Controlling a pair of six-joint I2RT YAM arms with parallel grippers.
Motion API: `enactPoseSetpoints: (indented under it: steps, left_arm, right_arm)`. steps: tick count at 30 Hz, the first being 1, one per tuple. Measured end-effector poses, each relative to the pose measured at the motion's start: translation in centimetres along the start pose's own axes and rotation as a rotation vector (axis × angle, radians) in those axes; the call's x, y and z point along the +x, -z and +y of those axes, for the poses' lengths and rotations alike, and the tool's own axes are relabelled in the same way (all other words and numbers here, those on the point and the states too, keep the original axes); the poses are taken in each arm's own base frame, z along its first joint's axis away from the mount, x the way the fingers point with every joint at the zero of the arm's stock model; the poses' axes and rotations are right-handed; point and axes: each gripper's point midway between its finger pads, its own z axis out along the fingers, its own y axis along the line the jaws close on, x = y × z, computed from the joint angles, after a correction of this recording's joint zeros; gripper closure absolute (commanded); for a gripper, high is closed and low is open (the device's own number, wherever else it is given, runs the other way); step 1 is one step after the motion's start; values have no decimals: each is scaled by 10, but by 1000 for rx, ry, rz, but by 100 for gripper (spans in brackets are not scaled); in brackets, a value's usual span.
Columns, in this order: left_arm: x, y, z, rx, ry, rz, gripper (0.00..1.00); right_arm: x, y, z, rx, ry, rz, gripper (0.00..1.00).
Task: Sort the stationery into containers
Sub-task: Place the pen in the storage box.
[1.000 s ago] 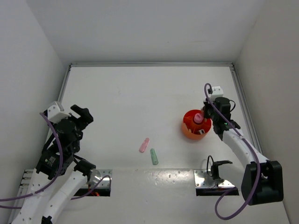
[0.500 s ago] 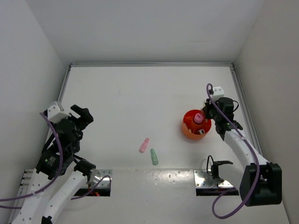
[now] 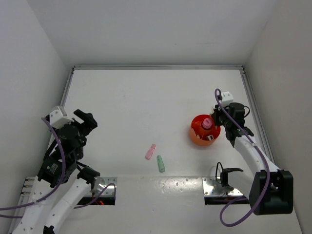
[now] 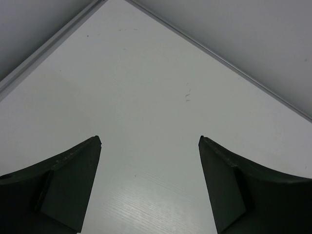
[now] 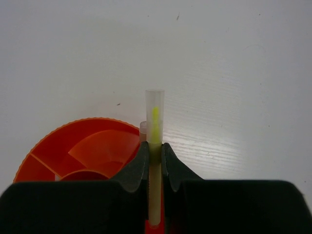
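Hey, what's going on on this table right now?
The right gripper is shut on a thin stick with a yellow core, holding it at the rim of the round orange tub. The tub already holds a pink-capped tube. The left gripper hangs open over the table, holding nothing. A pink marker and a green marker lie loose, not yet sorted.

Overhead and close right-wrist views share the tub (image 3: 195,137).
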Motion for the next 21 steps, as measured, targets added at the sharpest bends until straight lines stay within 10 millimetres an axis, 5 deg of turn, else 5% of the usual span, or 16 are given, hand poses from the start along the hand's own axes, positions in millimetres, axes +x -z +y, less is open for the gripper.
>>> enactPoseSetpoints:
  steps: [6,21]
  left_arm:
    - [0,0,0,0,0,0,13]
    - [4,-3,-4,11,-15,17,13]
  right_arm:
    - [1,0,1,-11,13,1,100]
    - [19,2,-3,-46,41,64,73]
